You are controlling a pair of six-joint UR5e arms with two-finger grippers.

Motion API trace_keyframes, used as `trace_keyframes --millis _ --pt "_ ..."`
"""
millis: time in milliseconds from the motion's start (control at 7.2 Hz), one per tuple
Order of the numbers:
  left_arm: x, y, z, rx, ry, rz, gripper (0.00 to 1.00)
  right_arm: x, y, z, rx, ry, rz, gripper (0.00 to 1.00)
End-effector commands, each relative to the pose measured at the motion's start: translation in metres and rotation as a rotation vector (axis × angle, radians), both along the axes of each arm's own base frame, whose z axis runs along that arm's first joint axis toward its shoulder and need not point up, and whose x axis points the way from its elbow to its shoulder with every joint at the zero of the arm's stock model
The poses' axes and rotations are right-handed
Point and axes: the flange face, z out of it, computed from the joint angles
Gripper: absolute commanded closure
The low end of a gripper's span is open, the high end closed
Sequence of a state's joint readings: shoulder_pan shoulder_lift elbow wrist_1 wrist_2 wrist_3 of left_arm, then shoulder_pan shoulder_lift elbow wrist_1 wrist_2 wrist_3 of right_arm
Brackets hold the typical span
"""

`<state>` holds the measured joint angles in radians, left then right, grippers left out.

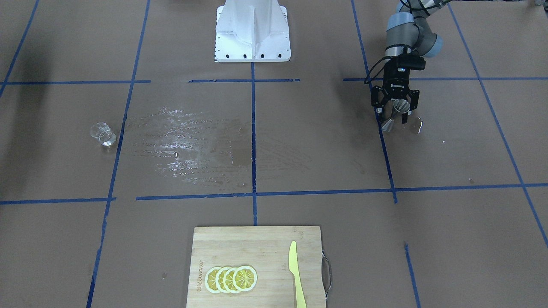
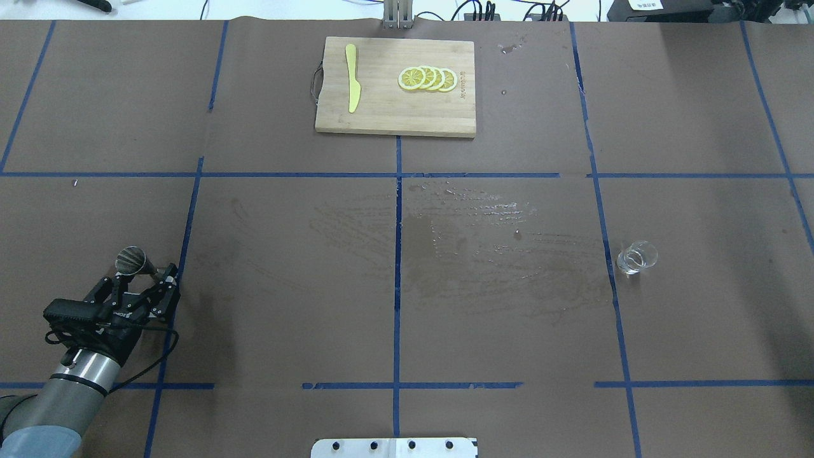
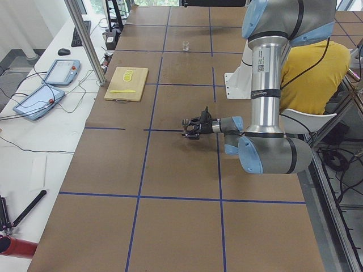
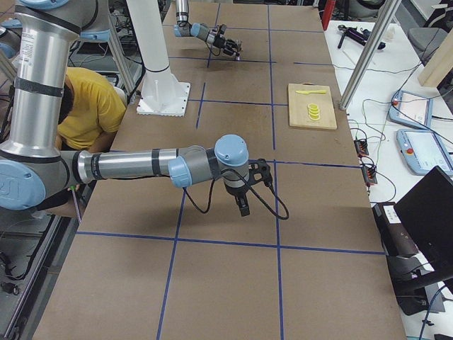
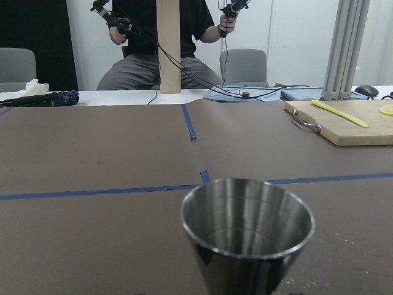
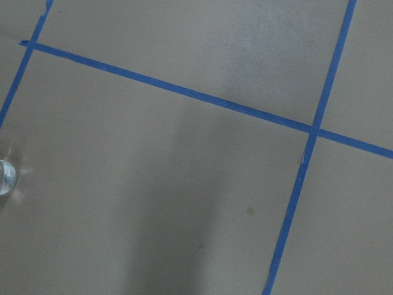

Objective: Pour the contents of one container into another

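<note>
Left gripper [image 1: 394,114] closing around steel jigger [image 1: 400,105]; glass cup [image 1: 102,134] well apart.

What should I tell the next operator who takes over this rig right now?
Left gripper: jaws either side of the jigger, on the robot's left of the table; not yet clamped.
Right gripper: pointing down over bare table, apart from the glass cup; wide open.
The glass cup stands upright on the robot's right.
Done: jigger reached; it looks empty.
Left: grasp the glass cup, pour into the jigger.
</note>
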<state>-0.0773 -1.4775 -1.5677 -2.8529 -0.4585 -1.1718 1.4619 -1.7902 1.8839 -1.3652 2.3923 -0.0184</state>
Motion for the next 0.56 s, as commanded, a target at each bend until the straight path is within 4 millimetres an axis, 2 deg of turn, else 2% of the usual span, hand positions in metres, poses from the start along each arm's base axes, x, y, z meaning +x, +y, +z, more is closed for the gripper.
trace_keyframes --millis 0,139,417 --pt "0.0014 -0.0005 -0.0019 0.001 0.002 0.0 0.46 0.0 0.0 -0.0007 0.0 -0.001 0.001 0.0" --pt "0.0015 -0.0005 -0.0018 0.004 -0.008 0.001 0.54 0.0 0.0 -0.0007 0.0 -0.001 0.001 0.0" --pt "-0.0005 -0.0031 -0.0028 0.009 -0.015 -0.004 0.78 0.0 0.0 -0.0007 0.0 -0.001 0.001 0.0"
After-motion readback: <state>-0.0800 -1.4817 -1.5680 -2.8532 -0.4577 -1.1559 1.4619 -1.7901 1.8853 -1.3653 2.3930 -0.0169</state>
